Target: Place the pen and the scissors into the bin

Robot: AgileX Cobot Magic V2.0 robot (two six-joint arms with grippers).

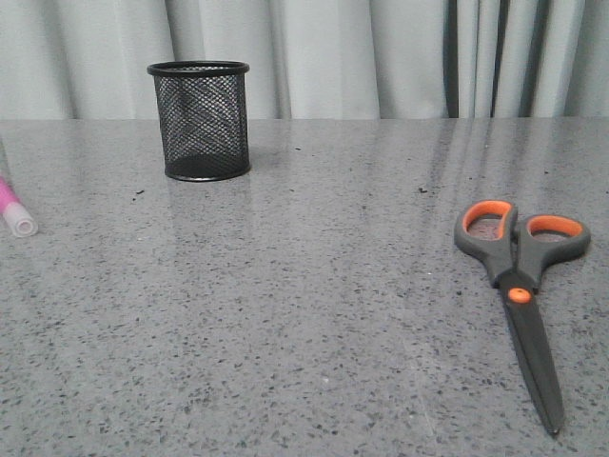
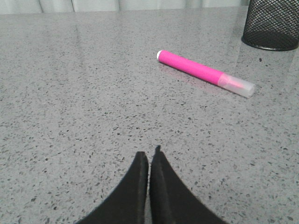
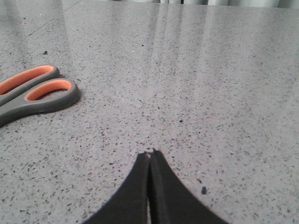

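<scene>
On the grey speckled stone-look desk (image 1: 304,314), toward its far side and left of centre: one small round black wire-mesh pencil cup, the bin (image 1: 199,121), upright, with a solid rim and base; nothing shows through its mesh.

Well to the left of the bin and nearer the camera: one slim bright pink pen (image 1: 13,211) with a translucent whitish cap, lying flat on the desk. Only its capped end shows at the edge of the front view; the left wrist view shows it whole (image 2: 205,73), cap end pointing right and toward the near side, pen and bin apart.

Well to the right of the bin and nearer the camera: one pair of large scissors (image 1: 519,286), dark grey handles lined in orange, orange pivot screw, dark blades closed. Flat on the desk, handles toward the far side, blade tips toward the near edge.

Left pincer (image 2: 148,157): black fingers pressed together, holding nothing, low over bare desk, the pen lying beyond it, apart.

Right pincer (image 3: 149,155): black fingers pressed together, holding nothing, over bare desk, scissor handles (image 3: 35,91) off to one side, not touching.

Behind the desk: pale grey pleated curtain (image 1: 381,57).
</scene>
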